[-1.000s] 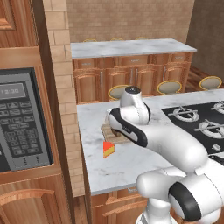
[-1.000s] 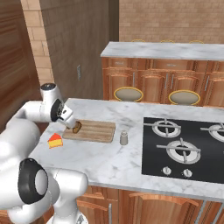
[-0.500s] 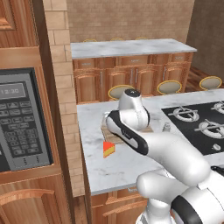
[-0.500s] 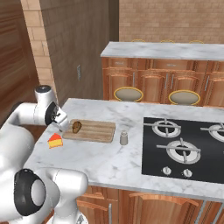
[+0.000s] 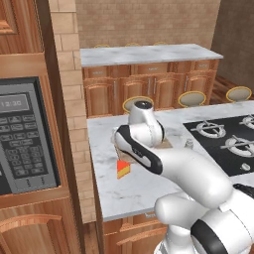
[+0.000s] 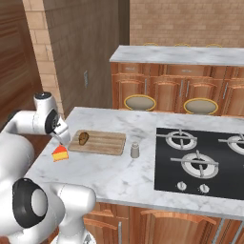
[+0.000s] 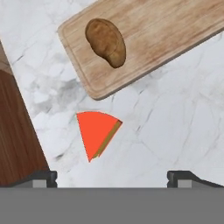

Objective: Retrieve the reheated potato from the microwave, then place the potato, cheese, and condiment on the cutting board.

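potato (image 7: 105, 42): on cutting board (image 7: 162, 35), near its left end
cheese (image 7: 97, 133): on marble tabletop (image 7: 166, 131), beside board
fingers (image 7: 112, 177): spread wide above cheese, holding nothing

Your arm bent forward from the base and its wrist turned down, so the hand pointed at the marble counter (image 6: 119, 176). Your gripper (image 7: 112, 176) hung above the counter, not touching it. Its jaws stood wide apart and held nothing. Both fingertips (image 7: 43, 176) were level, one at each side of the hand view.
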You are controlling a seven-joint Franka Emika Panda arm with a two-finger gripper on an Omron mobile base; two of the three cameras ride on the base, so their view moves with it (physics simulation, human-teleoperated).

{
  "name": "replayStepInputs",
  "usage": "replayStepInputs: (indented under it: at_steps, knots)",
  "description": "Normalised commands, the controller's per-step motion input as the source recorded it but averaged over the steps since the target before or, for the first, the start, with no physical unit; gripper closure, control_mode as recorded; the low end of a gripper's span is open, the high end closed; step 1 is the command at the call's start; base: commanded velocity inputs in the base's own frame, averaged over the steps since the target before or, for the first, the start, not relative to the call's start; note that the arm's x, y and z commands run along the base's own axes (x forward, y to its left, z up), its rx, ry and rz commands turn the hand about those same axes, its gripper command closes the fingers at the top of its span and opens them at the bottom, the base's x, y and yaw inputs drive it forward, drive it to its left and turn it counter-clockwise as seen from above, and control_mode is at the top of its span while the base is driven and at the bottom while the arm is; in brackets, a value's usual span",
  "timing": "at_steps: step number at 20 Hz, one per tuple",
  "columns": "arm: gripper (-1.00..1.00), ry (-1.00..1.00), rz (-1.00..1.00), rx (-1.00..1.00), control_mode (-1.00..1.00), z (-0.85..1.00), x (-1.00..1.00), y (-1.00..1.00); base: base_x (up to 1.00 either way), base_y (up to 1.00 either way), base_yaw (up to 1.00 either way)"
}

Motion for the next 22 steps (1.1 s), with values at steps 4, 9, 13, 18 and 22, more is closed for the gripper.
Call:
replayStepInputs:
  at_steps: [4, 9, 13, 18, 22]
  knots:
    - [-1.0, 0.06, -0.03, 0.0, -1.0, -0.01, 0.03, 0.15, 0.0, 0.0, 0.0]
    - [-1.0, 0.0, 0.0, 0.0, -1.0, -0.06, 0.05, 0.16, 0.0, 0.0, 0.0]
    - [-1.0, 0.0, 0.0, -0.01, -1.0, -0.14, 0.1, 0.18, 0.0, 0.0, 0.0]
    - [-1.0, 0.0, 0.0, -0.05, -1.0, -0.16, 0.06, 0.13, 0.0, 0.0, 0.0]
    - [-1.0, 0.0, 0.0, -0.1, -1.0, -0.14, 0.0, 0.0, 0.0, 0.0, 0.0]
